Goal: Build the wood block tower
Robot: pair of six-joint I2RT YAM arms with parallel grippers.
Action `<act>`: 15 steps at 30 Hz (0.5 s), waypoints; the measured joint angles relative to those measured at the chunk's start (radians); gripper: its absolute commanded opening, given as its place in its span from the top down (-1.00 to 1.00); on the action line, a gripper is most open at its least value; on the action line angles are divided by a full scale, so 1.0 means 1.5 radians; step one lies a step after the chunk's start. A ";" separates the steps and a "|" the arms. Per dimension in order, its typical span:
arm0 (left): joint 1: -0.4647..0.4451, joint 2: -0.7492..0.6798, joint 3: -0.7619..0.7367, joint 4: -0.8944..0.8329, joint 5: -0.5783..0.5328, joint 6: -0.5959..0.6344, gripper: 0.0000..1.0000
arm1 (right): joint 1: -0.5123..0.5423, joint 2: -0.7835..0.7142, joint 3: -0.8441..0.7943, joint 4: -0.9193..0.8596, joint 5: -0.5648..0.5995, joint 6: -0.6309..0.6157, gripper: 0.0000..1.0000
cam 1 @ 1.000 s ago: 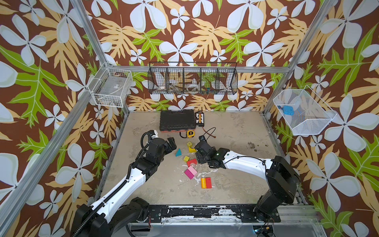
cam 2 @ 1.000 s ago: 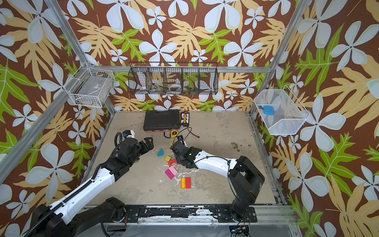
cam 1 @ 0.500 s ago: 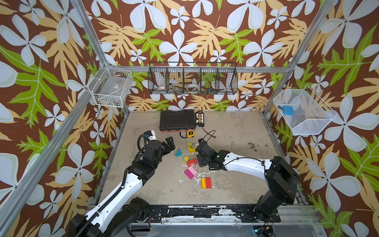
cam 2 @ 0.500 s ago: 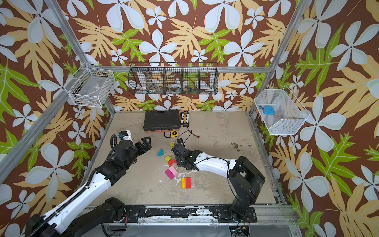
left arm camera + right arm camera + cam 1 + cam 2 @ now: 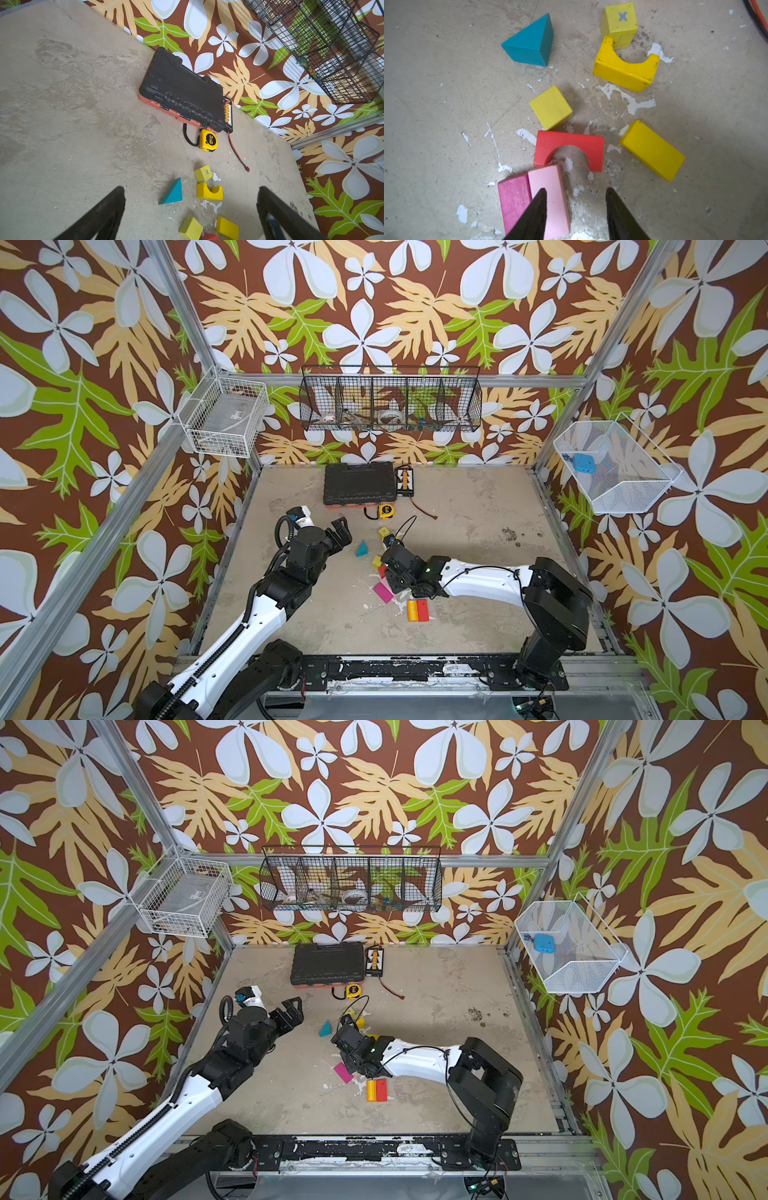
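Loose wood blocks lie on the concrete floor, and no tower is in view. The right wrist view shows a teal wedge [image 5: 529,43], a yellow X cube [image 5: 619,20], a yellow arch [image 5: 623,72], a plain yellow cube [image 5: 550,107], a red arch [image 5: 569,143], a yellow brick [image 5: 652,149], a pink brick [image 5: 550,187] and a magenta brick [image 5: 512,195]. My right gripper [image 5: 575,190] hangs low, open, with bare floor between its fingers; one finger overlaps the pink brick. My left gripper [image 5: 191,189] is wide open and empty, held high above the table.
An orange and a red block [image 5: 417,610] lie side by side nearer the front. A black tool case [image 5: 359,489], a yellow tape measure [image 5: 386,511] and a connector board with a red wire [image 5: 405,479] sit at the back. Wire baskets [image 5: 390,404] hang on the walls.
My right gripper has moved toward the front, down over the pink and red blocks, and its jaws have narrowed. The left arm has shifted slightly and stays wide open.
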 measured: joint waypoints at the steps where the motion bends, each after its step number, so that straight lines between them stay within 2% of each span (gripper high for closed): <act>1: 0.000 0.001 0.001 0.000 0.000 0.000 -1.00 | 0.000 0.006 0.004 -0.005 0.002 -0.002 0.03; 4: 0.000 0.000 0.001 0.001 0.000 0.000 -1.00 | -0.002 0.009 0.003 -0.009 0.001 -0.002 -0.02; 15: 0.000 -0.009 0.000 0.002 -0.007 -0.003 -1.00 | 0.012 0.047 0.008 -0.008 -0.048 -0.004 0.03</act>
